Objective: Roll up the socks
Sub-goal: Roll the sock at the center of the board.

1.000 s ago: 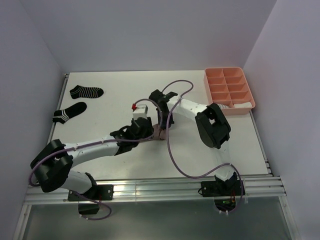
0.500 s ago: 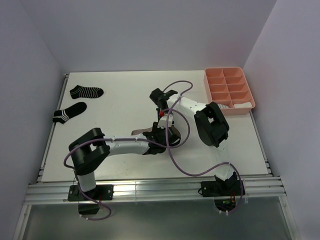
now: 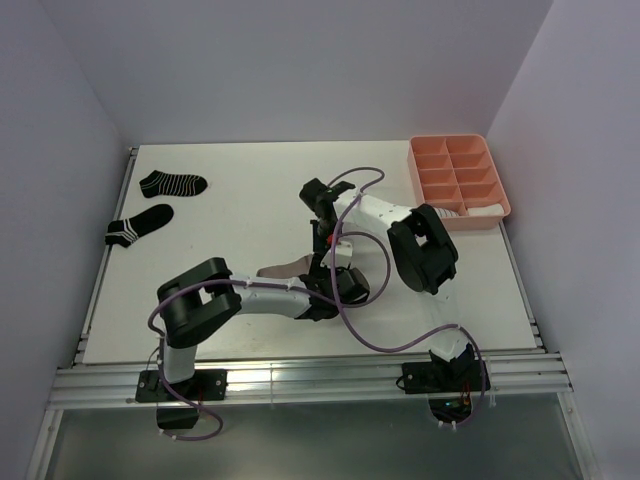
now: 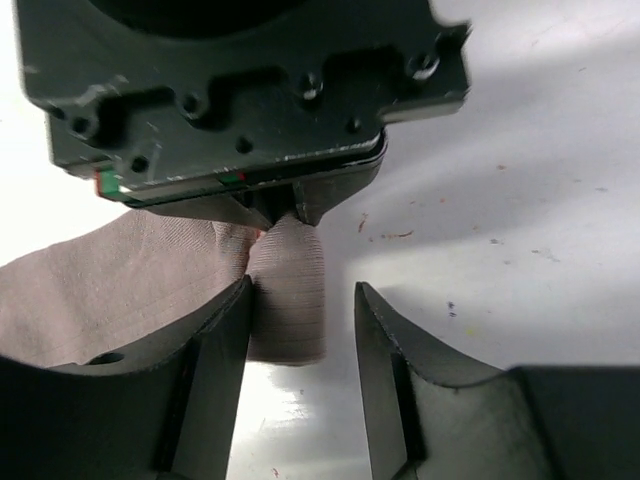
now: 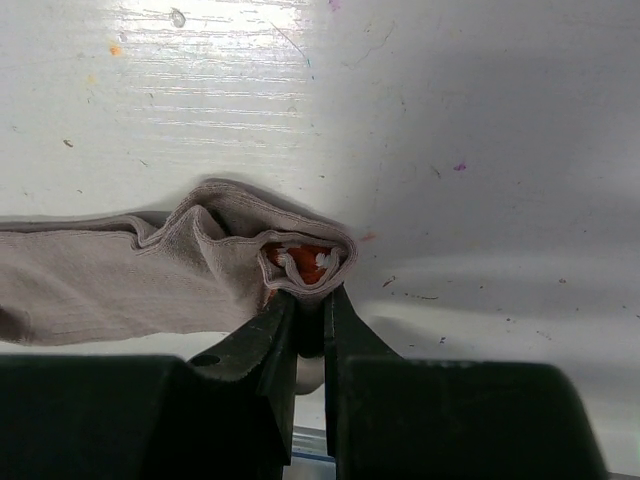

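Note:
The taupe sock (image 3: pixel 283 268) lies mid-table, its body flat and stretched to the left. Its end is folded over, and the red cuff (image 5: pixel 300 262) shows inside the fold. My right gripper (image 5: pixel 310 295) is shut on that folded end, seen from above as the right gripper (image 3: pixel 327 250). My left gripper (image 4: pixel 303 300) stands open around a narrow band of the same taupe sock (image 4: pixel 290 300), directly under the right gripper's body. The cloth touches its left finger (image 4: pixel 215 345); a gap separates it from the other finger. Two black white-striped socks (image 3: pixel 172 184) (image 3: pixel 140 224) lie far left.
A pink compartment tray (image 3: pixel 458 160) stands at the back right, with a white sock (image 3: pixel 472 210) in its near row. The right arm's cable (image 3: pixel 350 320) loops over the table in front of both grippers. Walls close in left, right and back.
The right gripper held the sock's cuff end almost still. The left arm folded at the elbow and its gripper slid right along the sock to meet it.

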`<state>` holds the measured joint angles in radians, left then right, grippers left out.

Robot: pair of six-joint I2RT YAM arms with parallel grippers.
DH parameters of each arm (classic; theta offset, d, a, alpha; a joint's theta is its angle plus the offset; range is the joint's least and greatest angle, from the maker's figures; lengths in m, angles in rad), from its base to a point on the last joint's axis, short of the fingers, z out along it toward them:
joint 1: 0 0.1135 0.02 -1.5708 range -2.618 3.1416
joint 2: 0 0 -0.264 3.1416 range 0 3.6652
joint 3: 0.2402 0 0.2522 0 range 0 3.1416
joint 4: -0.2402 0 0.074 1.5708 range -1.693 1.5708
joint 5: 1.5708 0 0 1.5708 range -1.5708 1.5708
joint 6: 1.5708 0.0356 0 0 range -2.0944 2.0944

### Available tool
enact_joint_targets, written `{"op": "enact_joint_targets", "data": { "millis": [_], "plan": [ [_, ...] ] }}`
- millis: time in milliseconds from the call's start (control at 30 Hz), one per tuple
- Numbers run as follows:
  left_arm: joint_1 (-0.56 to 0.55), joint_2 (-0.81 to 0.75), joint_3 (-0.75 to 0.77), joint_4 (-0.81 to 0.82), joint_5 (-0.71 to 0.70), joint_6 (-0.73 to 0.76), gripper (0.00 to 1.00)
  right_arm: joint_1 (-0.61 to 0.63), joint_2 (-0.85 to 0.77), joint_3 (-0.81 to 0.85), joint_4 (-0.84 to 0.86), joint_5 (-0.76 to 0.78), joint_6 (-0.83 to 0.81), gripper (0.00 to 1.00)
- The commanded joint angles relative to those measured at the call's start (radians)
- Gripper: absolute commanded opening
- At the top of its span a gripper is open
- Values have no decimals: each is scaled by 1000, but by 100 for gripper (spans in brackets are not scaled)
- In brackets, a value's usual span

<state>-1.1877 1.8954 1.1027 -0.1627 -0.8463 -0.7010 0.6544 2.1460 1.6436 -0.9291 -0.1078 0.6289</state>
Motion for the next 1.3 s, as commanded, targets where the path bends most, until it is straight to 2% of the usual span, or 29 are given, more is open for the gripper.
{"op": "enact_joint_targets", "data": {
  "millis": [0,200,300,433,467,500,600,733,833,933,1033,1267],
  "plan": [
    [-3,39,16,-6,-48,-26,48,19,74,-48,1,2,15,0],
    [-3,79,32,-110,-43,-113,35,19,61,-64,36,-9,23,0],
    [-1,68,26,-152,-40,-153,25,17,31,-108,105,-36,35,0],
    [13,-13,-55,-129,12,-175,5,8,-52,-192,212,-82,69,0],
    [20,-31,-73,-120,35,-176,3,5,-70,-209,267,-93,77,2],
    [28,-70,-96,-100,56,-184,2,-1,-113,-229,301,-104,84,6],
    [72,-166,-197,-45,144,-207,1,-24,-210,-320,437,-131,123,28],
    [143,-320,-384,78,278,-218,1,-55,-330,-468,639,-173,178,46],
    [206,-436,-490,138,383,-264,1,-65,-412,-556,788,-175,209,55],
    [279,-544,-594,188,485,-301,1,-65,-469,-628,918,-193,218,61],
    [357,-642,-697,265,591,-366,1,-61,-483,-682,1027,-231,222,62],
    [459,-803,-836,327,674,-477,2,10,-417,-749,1222,-328,252,62]
  ]
}}
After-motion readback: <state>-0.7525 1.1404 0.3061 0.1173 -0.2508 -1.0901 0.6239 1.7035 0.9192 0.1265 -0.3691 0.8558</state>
